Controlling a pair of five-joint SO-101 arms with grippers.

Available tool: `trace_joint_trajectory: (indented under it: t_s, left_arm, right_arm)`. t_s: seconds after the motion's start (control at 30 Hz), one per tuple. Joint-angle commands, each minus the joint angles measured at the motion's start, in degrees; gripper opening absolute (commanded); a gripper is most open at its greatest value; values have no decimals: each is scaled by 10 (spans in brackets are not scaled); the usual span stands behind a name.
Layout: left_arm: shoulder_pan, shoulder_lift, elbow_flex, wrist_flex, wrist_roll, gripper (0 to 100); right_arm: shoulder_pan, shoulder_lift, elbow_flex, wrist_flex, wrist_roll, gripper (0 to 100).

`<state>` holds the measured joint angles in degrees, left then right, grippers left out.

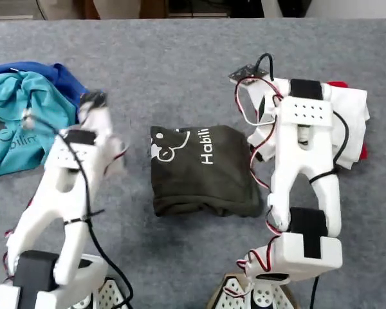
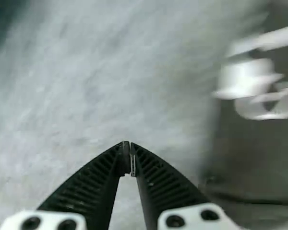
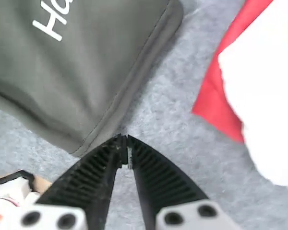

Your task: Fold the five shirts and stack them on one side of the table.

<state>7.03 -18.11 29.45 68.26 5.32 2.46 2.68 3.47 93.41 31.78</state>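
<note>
A dark folded shirt (image 1: pixel 202 170) with white print lies in the middle of the grey table (image 1: pixel 180 58). At the far left a crumpled teal shirt (image 1: pixel 22 122) rests on a blue shirt (image 1: pixel 64 77). At the right a white shirt (image 1: pixel 350 122) lies over a red shirt (image 1: pixel 363 152), partly under my right arm (image 1: pixel 302 161). My left gripper (image 2: pixel 126 158) is shut and empty over bare table, with the dark shirt (image 2: pixel 249 158) beside it. My right gripper (image 3: pixel 125 153) is shut and empty by the dark shirt's (image 3: pixel 86 62) corner, between it and the red shirt (image 3: pixel 221 91) and white shirt (image 3: pixel 269 96).
My left arm (image 1: pixel 71 174) stands between the teal pile and the dark shirt. Loose red and black cables (image 1: pixel 251 103) hang off the right arm. Open table lies along the far side and in front of the dark shirt.
</note>
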Motion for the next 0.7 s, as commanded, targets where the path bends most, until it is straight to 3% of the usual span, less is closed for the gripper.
trace_joint_trajectory:
  t_s: [0.0,0.23,0.4,0.53,0.67]
  left_arm:
    - [76,13,-123,-33,-13,20]
    - [108,175,-135,-142,-25,19]
    - [80,307,-137,-189,-29,19]
    - [37,348,-159,-173,-29,18]
    - [12,343,-191,-134,-29,18]
  right_arm:
    - [-3,-28,54,4,-9,2]
    - [-42,-117,244,-86,-67,2]
    - [-40,-136,366,-236,-111,2]
    - [-39,-112,424,-338,-112,2]
    - [-31,-63,428,-368,-114,2]
